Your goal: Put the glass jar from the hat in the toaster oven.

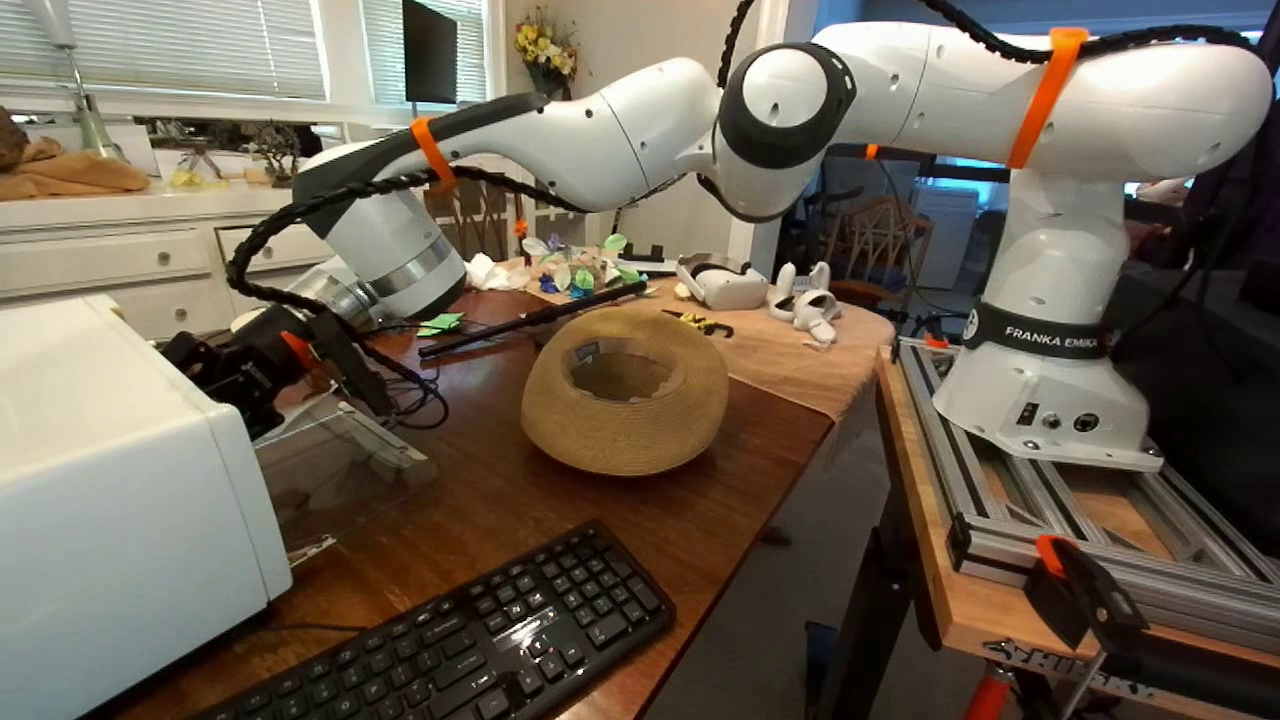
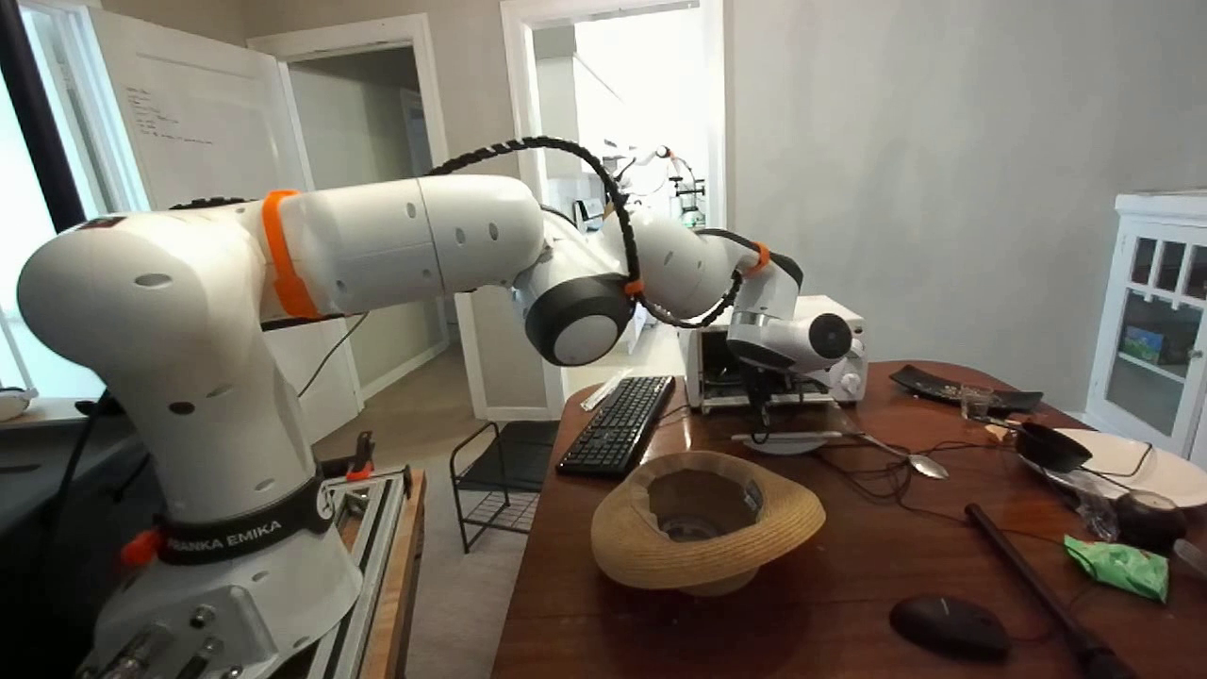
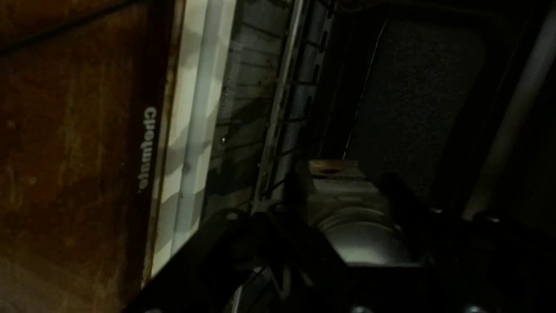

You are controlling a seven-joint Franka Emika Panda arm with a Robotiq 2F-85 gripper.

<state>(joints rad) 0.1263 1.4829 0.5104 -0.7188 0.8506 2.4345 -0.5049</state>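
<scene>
Inside the oven (image 3: 428,100), in the wrist view, the gripper (image 3: 346,178) is clamped on the jar (image 3: 347,202), a squarish, greyish body with a pale, shiny, round near end and a small yellowish patch marked red at its far end. In an exterior view the oven's side hides the gripper's fingertips, and the hat (image 1: 630,430) lies crown down near the keyboard (image 1: 480,620). In an exterior view the arm (image 2: 471,236) covers part of the oven's front.
</scene>
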